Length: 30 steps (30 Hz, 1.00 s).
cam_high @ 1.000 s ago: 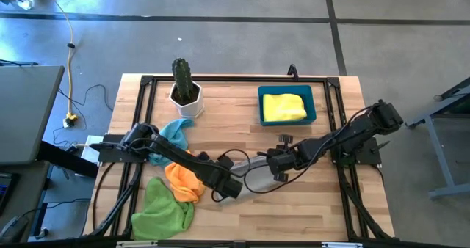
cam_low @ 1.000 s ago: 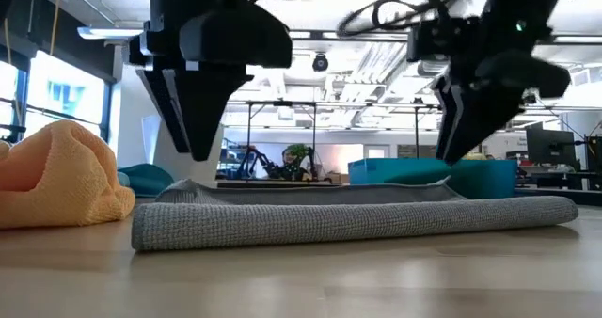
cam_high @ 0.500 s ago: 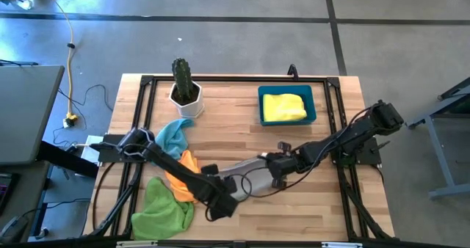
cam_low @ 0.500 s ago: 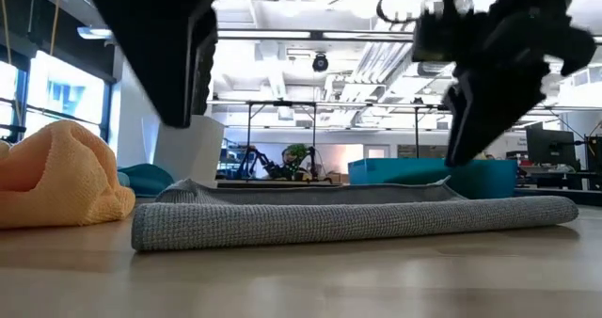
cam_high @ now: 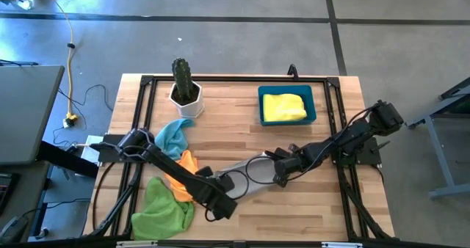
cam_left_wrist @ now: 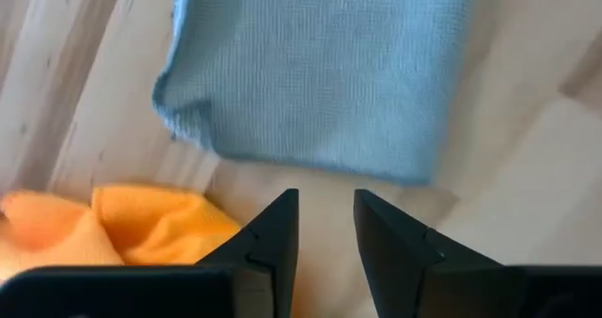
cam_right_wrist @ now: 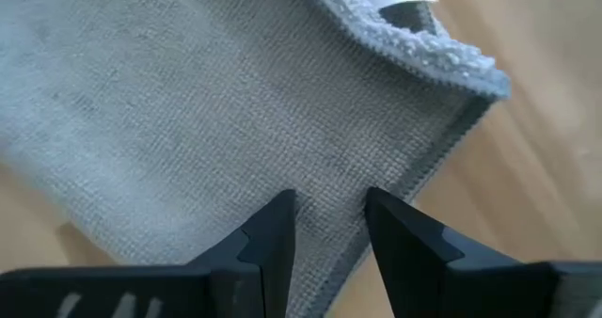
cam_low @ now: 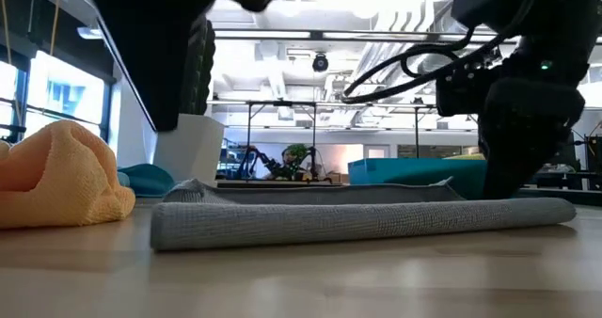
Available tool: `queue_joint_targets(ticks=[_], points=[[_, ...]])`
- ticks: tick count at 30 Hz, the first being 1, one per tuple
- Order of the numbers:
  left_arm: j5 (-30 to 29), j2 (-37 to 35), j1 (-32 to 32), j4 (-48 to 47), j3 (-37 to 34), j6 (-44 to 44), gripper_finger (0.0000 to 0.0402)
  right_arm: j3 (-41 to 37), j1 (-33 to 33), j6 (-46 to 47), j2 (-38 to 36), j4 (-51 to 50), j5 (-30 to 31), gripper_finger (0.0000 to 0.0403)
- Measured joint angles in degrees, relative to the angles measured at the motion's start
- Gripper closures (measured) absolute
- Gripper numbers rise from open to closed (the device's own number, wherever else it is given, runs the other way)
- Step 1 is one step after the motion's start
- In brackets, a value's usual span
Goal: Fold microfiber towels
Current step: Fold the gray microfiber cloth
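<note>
A grey towel [cam_high: 246,177], folded into a long strip, lies flat on the table's middle [cam_low: 367,219]. My left gripper [cam_high: 220,205] hangs open above the table, near the strip's left end [cam_left_wrist: 324,229], and is empty. My right gripper [cam_high: 283,173] is open and low over the strip's right end [cam_right_wrist: 329,229]. An orange towel [cam_high: 183,182], a lime green towel [cam_high: 163,208] and a light blue towel [cam_high: 175,134] lie crumpled at the left. A yellow towel [cam_high: 284,106] lies in the blue bin [cam_high: 313,105]. My right gripper points down at the grey towel near its right end, beside a hemmed edge [cam_right_wrist: 442,149], one finger on either side of a patch of cloth. I cannot tell whether the fingertips touch the cloth.
A cactus in a white pot [cam_high: 183,86] stands at the far left. The blue bin stands at the far right. A black frame [cam_high: 235,79] runs round the table. Bare wood lies along the near right of the table.
My left gripper has gone up and toward the table's near edge, away from the grey towel. My right gripper has gone down and toward the towel's right end. The towel stays flat, and its left end has drawn in a little.
</note>
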Motion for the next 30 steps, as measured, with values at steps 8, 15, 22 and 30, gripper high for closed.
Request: queue_joint_targets(ticks=[8, 15, 22, 30], points=[[0.44, 0.00, -2.03, -0.50, 7.54, -3.72, 0.0312, -0.54, -4.27, -7.14, 0.01, -3.34, 6.72, 0.0274], [-0.84, -0.09, -2.97, -7.95, 13.54, -3.71, 0.0312, 9.03, -5.03, -10.92, 0.14, -14.98, 7.52, 0.0274], [1.26, -0.01, -4.34, -22.74, 19.70, -1.57, 0.0312, 15.41, 0.80, -22.15, 0.12, 0.06, 6.97, 0.0274], [5.68, -2.21, -7.05, -23.82, 24.95, 5.51, 0.0312, 15.46, 3.84, -26.70, 7.26, 23.96, 6.73, 0.0274]])
